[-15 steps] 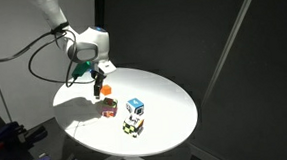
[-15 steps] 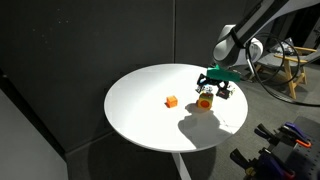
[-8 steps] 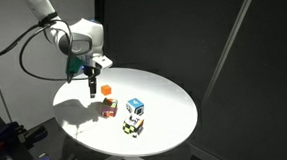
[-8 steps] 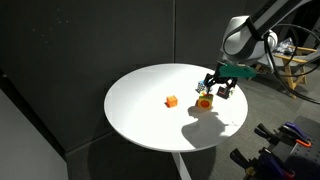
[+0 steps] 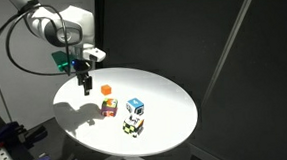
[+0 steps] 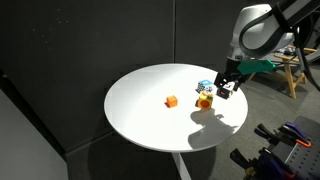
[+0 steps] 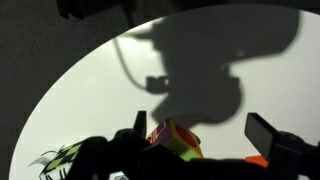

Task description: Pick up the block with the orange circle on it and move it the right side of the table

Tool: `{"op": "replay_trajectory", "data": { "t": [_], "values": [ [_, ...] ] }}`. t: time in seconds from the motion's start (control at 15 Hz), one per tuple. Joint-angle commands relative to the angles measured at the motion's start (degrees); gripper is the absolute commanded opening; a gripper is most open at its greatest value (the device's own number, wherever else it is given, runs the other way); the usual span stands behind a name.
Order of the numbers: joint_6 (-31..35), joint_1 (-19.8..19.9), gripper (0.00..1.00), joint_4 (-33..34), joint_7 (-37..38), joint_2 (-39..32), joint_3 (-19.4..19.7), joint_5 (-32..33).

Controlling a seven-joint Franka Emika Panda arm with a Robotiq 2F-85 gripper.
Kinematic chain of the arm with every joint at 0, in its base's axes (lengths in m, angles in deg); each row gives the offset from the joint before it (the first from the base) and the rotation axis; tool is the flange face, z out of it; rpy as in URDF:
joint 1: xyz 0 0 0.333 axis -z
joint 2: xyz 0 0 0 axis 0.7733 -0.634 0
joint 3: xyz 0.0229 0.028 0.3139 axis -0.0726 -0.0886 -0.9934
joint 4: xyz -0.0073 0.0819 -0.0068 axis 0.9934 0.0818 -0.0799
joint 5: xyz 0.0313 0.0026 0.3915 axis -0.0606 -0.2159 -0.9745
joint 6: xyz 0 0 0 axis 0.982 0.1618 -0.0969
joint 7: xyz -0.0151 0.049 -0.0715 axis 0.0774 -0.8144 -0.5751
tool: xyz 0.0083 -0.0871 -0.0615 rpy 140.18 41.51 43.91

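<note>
The block with the orange circle (image 5: 109,108) sits on the round white table (image 5: 171,96), yellow and reddish with a round orange mark. It also shows in an exterior view (image 6: 204,100) and in the wrist view (image 7: 172,138). My gripper (image 5: 85,85) hangs open and empty above the table near its edge, higher than the block and to one side of it. In an exterior view the gripper (image 6: 227,88) is just past the block. In the wrist view the two fingers (image 7: 200,130) stand wide apart, with the block lying below between them.
A small plain orange cube (image 5: 107,89) (image 6: 171,101) lies near the block. A blue-topped white cube (image 5: 134,107) and a further patterned cube (image 5: 133,127) stand towards the table's middle. The arm's shadow falls on the table (image 7: 100,90).
The gripper has risen and drifted away from the blocks towards the table's edge. It stays open. The blocks have not moved.
</note>
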State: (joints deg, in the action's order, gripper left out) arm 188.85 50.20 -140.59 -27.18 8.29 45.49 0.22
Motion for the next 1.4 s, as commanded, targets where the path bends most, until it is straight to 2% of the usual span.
{"op": "replay_trajectory", "data": {
  "t": [0.0, 0.73, 1.33],
  "values": [
    [-4.0, 0.9, 1.0, -3.6, -3.4, 7.6, -0.1, 2.4],
    [-20.1, 0.8, 1.0, -5.0, -12.5, 22.4, 0.2, 2.3],
    [-24.1, 0.6, 1.0, -4.5, -15.2, 29.8, 0.5, 1.2]
  ]
}}
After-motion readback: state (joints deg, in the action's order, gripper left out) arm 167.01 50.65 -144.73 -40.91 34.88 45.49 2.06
